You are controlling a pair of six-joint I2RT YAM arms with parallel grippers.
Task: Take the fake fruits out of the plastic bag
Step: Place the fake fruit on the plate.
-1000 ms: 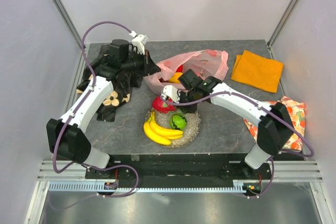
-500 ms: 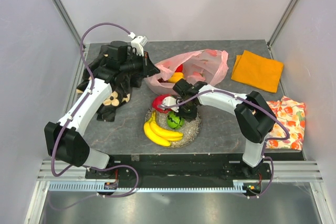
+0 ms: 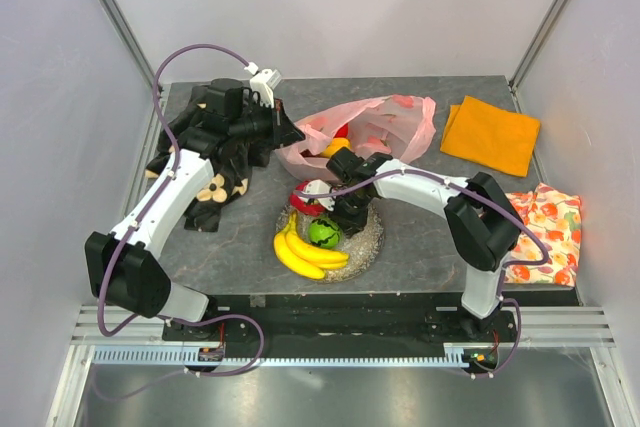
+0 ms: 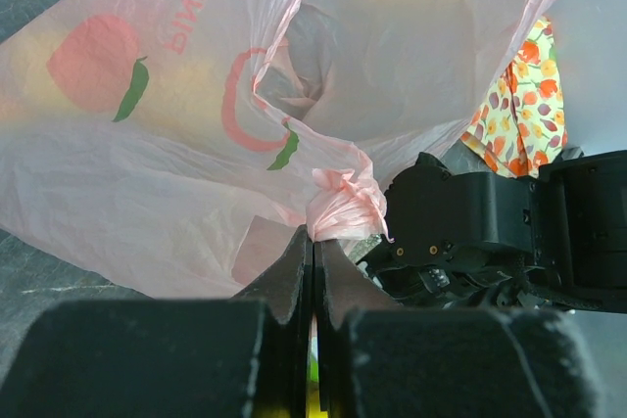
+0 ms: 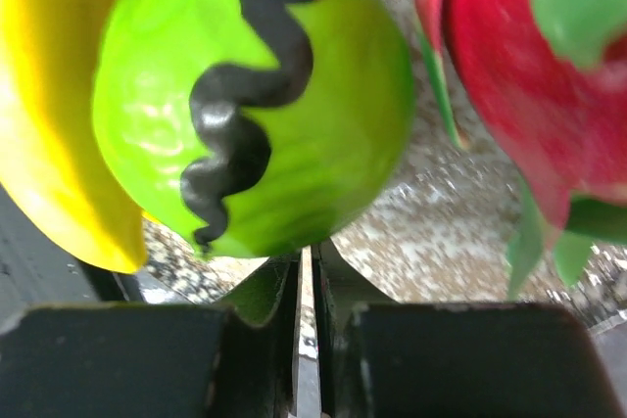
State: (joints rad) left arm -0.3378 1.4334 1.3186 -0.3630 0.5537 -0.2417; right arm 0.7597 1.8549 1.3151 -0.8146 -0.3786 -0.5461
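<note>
The right fingers [image 5: 333,286], pressed together and empty, sit just at the green ball [image 5: 255,95] on the glitter plate [image 5: 431,212]. A nudge could roll it onto the counter [image 3: 430,247]. The left fingers [image 4: 289,276] are clamped on the bunched edge of the pink plastic bag [image 4: 176,144]. The thin film might slip and close over the fruits [image 3: 336,148] inside.
</note>
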